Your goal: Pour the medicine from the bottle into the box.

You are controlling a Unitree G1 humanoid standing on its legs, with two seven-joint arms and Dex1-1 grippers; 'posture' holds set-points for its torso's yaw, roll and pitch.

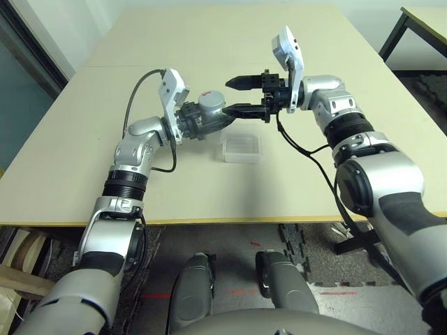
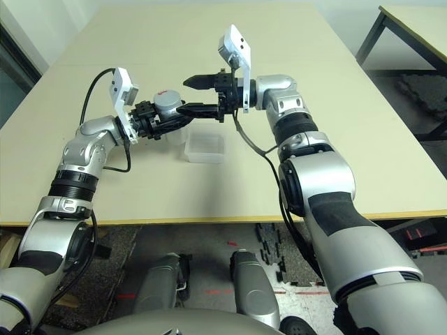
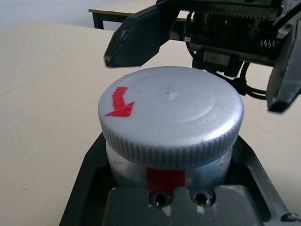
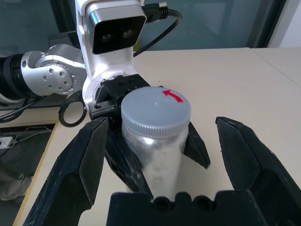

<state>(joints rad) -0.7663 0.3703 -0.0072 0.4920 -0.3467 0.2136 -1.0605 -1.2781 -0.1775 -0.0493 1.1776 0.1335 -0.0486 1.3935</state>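
I see my left end effector (image 1: 199, 122) clamped on the bottle (image 1: 207, 112), holding it above the counter (image 1: 209, 49) with its grey cap (image 3: 170, 113) still on. My right end effector (image 1: 241, 96) has its fingers wide apart, still short of the cap. The box (image 1: 242, 148) lies on the counter, just right of the bottle and nearer to me.

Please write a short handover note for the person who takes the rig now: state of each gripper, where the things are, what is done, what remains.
Left gripper: shut on the bottle, held above the table, upright.
Right gripper: open, fingers pointing at the grey cap, not gripping it.
Cap: on the bottle.
Box: on the table, just below the two grippers.
Done: bottle lifted.
Left: remove the cap, then pour the medicine into the box. No pill can be seen.
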